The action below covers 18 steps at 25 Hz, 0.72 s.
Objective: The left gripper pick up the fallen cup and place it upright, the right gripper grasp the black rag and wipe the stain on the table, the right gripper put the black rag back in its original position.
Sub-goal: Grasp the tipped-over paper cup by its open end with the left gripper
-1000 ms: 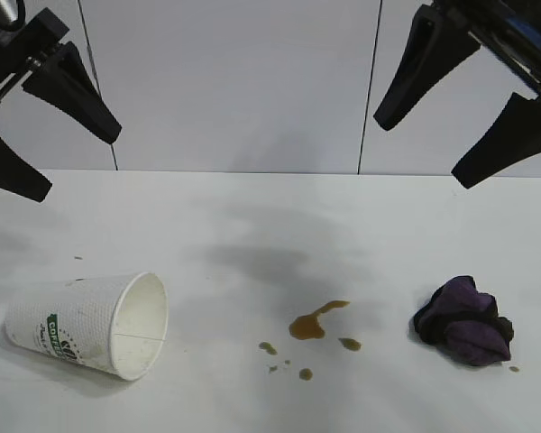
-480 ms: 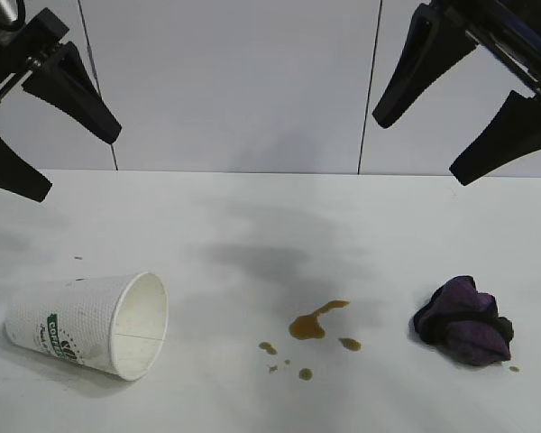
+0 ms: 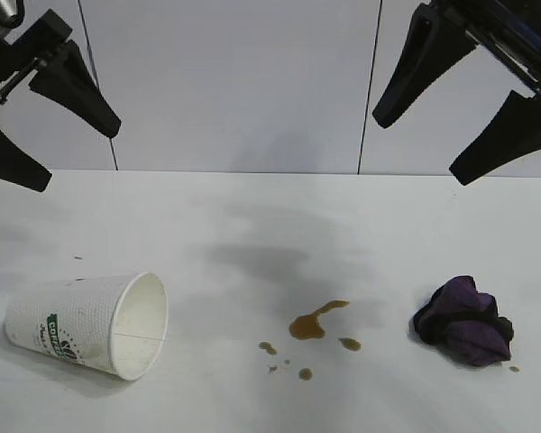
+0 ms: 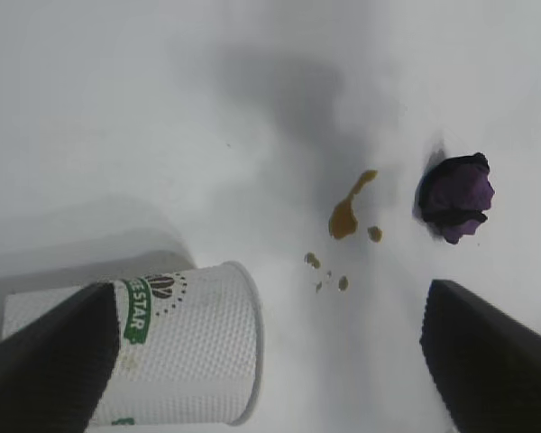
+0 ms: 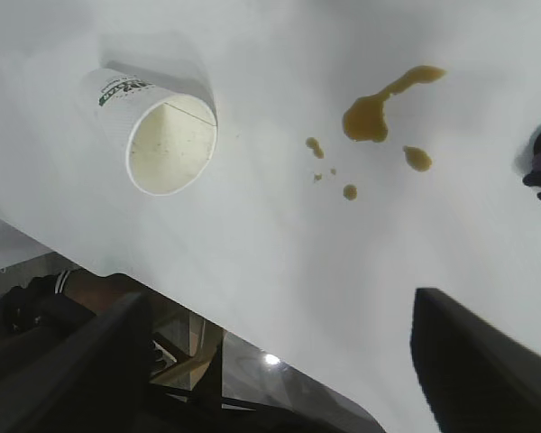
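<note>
The white paper cup [image 3: 81,325] with a green logo lies on its side at the table's [image 3: 252,225] front left, its mouth facing right. A brown stain [image 3: 308,327] with small droplets marks the front middle. The black and purple rag [image 3: 464,322] sits bunched at the front right. My left gripper [image 3: 77,161] hangs open high above the table's left side, empty. My right gripper [image 3: 422,151] hangs open high at the right, empty. The left wrist view shows the cup [image 4: 185,347], stain [image 4: 344,216] and rag [image 4: 455,194] far below the left gripper [image 4: 270,307].
A pale panelled wall [image 3: 234,81] stands behind the table. In the right wrist view the cup [image 5: 167,140] and stain [image 5: 370,115] lie near the table's front edge [image 5: 252,334], beyond which is dark floor clutter.
The left gripper has shifted slightly at the upper left. The right gripper has barely shifted. Cup, stain and rag have not moved.
</note>
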Tool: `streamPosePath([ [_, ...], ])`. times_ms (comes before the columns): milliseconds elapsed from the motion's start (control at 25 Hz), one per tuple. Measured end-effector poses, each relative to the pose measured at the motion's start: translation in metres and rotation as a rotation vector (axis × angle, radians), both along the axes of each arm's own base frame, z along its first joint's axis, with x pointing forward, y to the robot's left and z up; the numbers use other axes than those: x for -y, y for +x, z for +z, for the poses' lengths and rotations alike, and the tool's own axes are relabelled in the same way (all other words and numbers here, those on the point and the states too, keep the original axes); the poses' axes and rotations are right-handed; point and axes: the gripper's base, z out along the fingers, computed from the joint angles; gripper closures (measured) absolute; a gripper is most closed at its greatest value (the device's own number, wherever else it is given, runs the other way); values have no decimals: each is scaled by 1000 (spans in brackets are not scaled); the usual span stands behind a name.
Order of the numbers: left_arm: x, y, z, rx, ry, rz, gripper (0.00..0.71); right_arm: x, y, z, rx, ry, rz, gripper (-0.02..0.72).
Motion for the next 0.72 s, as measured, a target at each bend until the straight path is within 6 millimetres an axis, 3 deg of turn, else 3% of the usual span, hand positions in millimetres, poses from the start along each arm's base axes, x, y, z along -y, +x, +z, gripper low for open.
streamPosePath([
  [200, -1, 8, 5, 135, 47, -59, 63, 0, 0, 0, 0, 0, 0, 156],
  [320, 4, 9, 17, 230, 70, -217, 63, 0, 0, 0, 0, 0, 0, 156],
  [480, 32, -7, 25, 340, 171, -660, 63, 0, 0, 0, 0, 0, 0, 156],
  [600, 62, -29, 17, 394, 309, -1047, 65, 0, 0, 0, 0, 0, 0, 156],
  [720, 88, -47, 11, 418, 466, -1300, 74, 0, 0, 0, 0, 0, 0, 156],
])
